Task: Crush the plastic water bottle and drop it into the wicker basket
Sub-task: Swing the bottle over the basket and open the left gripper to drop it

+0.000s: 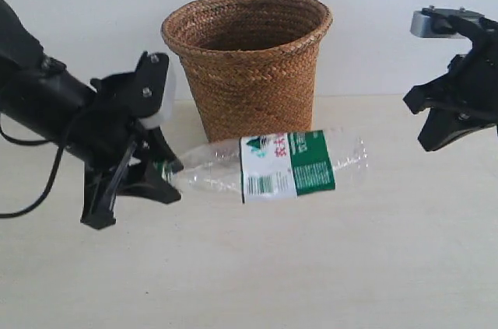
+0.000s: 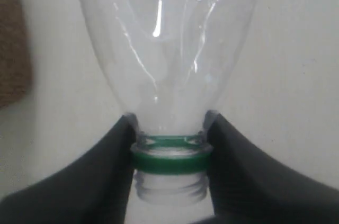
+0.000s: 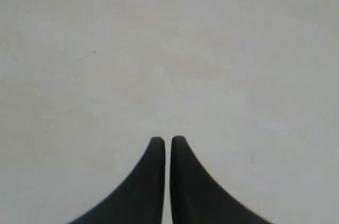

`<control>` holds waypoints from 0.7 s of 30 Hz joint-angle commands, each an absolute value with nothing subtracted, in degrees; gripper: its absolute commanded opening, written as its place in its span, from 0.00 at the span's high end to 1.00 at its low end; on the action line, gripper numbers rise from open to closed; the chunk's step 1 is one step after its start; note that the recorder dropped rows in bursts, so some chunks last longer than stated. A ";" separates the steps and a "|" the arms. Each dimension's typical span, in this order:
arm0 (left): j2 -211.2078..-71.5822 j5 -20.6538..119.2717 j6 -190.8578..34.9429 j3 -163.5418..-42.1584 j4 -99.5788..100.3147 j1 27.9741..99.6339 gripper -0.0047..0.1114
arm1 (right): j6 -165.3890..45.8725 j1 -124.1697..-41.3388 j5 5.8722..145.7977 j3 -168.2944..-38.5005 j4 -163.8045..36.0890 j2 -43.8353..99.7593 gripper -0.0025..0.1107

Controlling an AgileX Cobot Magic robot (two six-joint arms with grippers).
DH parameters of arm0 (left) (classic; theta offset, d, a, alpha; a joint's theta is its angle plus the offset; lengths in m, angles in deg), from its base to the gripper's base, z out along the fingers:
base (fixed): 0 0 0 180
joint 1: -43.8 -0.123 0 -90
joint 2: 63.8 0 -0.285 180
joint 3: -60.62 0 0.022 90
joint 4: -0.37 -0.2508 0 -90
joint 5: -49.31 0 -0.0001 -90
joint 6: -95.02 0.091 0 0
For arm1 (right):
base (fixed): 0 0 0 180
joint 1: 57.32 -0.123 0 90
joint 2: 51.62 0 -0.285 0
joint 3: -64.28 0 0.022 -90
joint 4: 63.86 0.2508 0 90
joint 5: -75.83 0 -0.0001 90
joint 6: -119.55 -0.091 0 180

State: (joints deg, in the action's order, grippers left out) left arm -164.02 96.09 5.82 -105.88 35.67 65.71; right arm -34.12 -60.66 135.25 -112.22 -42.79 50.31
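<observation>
The clear plastic water bottle [image 1: 288, 164] lies level in front of the wicker basket [image 1: 249, 64], its white-and-green label facing out and its body dented. My left gripper [image 1: 165, 173] is shut on its neck. In the left wrist view the fingers [image 2: 106, 171] clamp the green neck ring of the bottle [image 2: 169, 49]; bare threads show below the ring and no cap is visible. The basket's edge [image 2: 10, 49] shows to one side there. My right gripper [image 1: 415, 115] hangs at the far right, apart from the bottle, and in its wrist view the gripper [image 3: 168, 140] is shut with nothing in it.
The basket stands upright at the back centre against a white wall, its mouth open upward. A black cable [image 1: 39, 189] trails from the left arm across the pale tabletop [image 1: 311, 267]. Only bare table [image 3: 169, 49] lies under the right gripper.
</observation>
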 commanded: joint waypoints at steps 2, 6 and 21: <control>-161.93 88.20 -3.27 -116.73 35.79 65.57 0.92 | -33.56 -57.67 130.79 -111.86 -42.75 49.70 0.98; -165.97 72.15 -4.69 -124.24 40.65 65.68 0.89 | -33.56 -57.81 129.83 -111.86 -41.17 49.70 0.98; -175.98 71.30 -7.64 -136.67 39.92 65.57 0.52 | -32.49 -57.81 130.67 -111.86 -38.00 50.18 0.98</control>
State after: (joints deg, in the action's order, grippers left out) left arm -177.25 68.89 -5.99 -136.34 41.89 65.60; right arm -33.45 -58.03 130.95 -112.11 -38.29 50.31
